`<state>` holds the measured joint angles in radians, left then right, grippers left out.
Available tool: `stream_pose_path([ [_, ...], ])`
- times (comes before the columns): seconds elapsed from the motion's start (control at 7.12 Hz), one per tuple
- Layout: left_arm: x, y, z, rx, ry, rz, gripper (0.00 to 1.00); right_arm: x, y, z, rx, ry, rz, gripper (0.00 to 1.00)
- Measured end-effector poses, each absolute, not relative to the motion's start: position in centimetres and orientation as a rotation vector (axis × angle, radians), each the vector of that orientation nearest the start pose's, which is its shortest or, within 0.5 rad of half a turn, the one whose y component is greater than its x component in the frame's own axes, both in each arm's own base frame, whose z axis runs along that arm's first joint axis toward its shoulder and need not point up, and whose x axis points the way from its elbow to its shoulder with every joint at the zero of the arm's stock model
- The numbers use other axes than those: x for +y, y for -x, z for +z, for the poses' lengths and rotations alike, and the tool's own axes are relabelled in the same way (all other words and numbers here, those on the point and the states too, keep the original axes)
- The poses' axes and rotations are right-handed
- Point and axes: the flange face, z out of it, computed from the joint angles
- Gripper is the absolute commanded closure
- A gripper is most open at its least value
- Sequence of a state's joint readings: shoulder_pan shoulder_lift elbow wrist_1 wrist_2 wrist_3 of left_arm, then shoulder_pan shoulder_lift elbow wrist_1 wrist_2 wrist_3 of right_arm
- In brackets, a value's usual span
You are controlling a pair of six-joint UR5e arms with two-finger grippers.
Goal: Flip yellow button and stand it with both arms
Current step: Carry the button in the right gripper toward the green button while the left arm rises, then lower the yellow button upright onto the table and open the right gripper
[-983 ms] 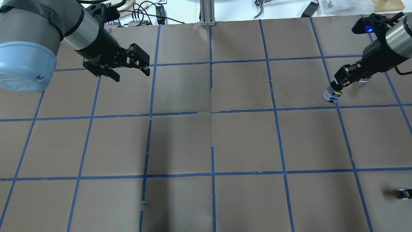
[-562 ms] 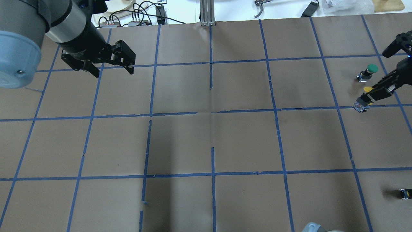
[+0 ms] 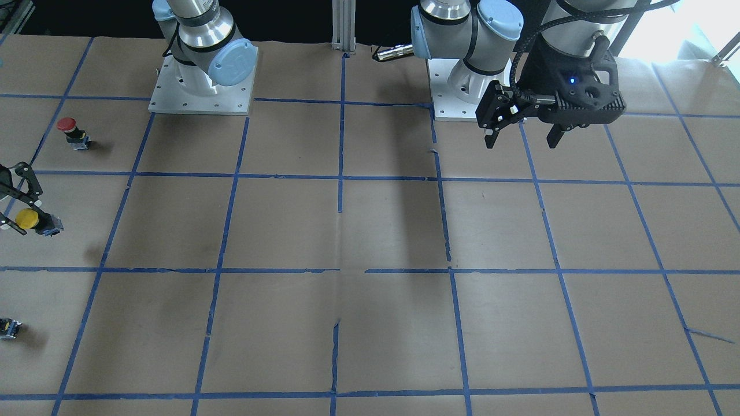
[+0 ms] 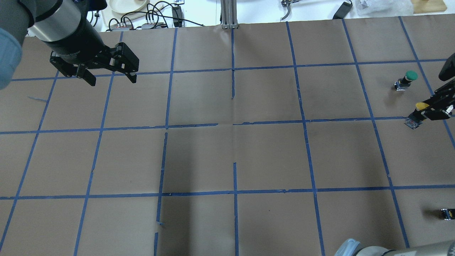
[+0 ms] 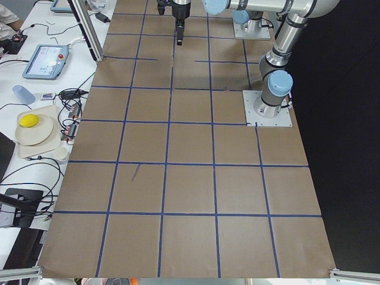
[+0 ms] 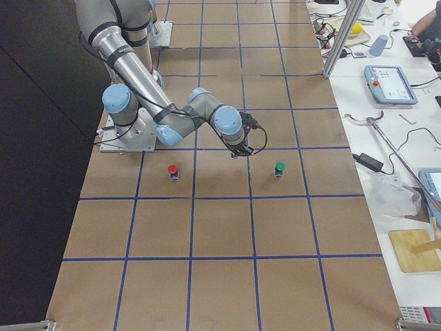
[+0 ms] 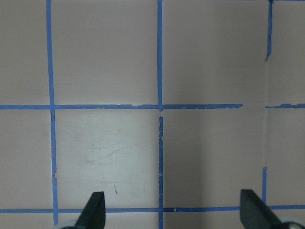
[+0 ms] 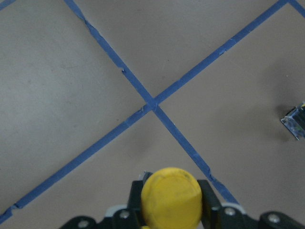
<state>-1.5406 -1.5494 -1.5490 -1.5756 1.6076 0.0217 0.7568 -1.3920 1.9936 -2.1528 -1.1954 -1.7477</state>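
Note:
The yellow button (image 4: 421,106) is held in my right gripper (image 4: 423,111) at the table's right edge, lifted off the paper and tilted, with its cap uppermost and its grey base (image 4: 412,123) lower. In the front-facing view the button (image 3: 28,219) lies sideways at the left edge beside that gripper (image 3: 17,216). In the right wrist view its yellow cap (image 8: 170,198) fills the gap between the fingers. My left gripper (image 4: 112,80) is open and empty, high over the far left of the table; it also shows in the front-facing view (image 3: 520,141) and the left wrist view (image 7: 174,212).
A green-capped button (image 4: 408,76) stands just beyond the yellow one. A red-capped button (image 3: 68,128) stands nearer the robot's base. Its lower part shows at the near right edge of the top view. Brown paper with a blue tape grid (image 4: 234,122) covers the table.
My right gripper has carried the button toward the table's right edge and turned it, so its yellow cap now shows on top. My left gripper has drawn back to the left, still open.

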Motion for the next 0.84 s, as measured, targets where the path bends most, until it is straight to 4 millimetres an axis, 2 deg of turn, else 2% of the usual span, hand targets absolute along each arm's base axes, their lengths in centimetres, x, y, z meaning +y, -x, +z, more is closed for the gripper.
stream_pose_path([
  [0.42,-51.4,11.8,50.6,3.112,0.0,0.003,0.0,-43.4,26.4,24.0,2.592,1.508,-0.729,0.93],
  [0.7,-51.6,12.2,50.8,3.12,-0.009,0.022,0.0,-42.8,26.9,23.0,2.553,1.575,-0.747,0.91],
  [0.84,-51.6,12.3,50.8,3.122,-0.012,0.025,0.0,-42.7,26.9,22.6,2.535,1.597,-0.747,0.87],
])
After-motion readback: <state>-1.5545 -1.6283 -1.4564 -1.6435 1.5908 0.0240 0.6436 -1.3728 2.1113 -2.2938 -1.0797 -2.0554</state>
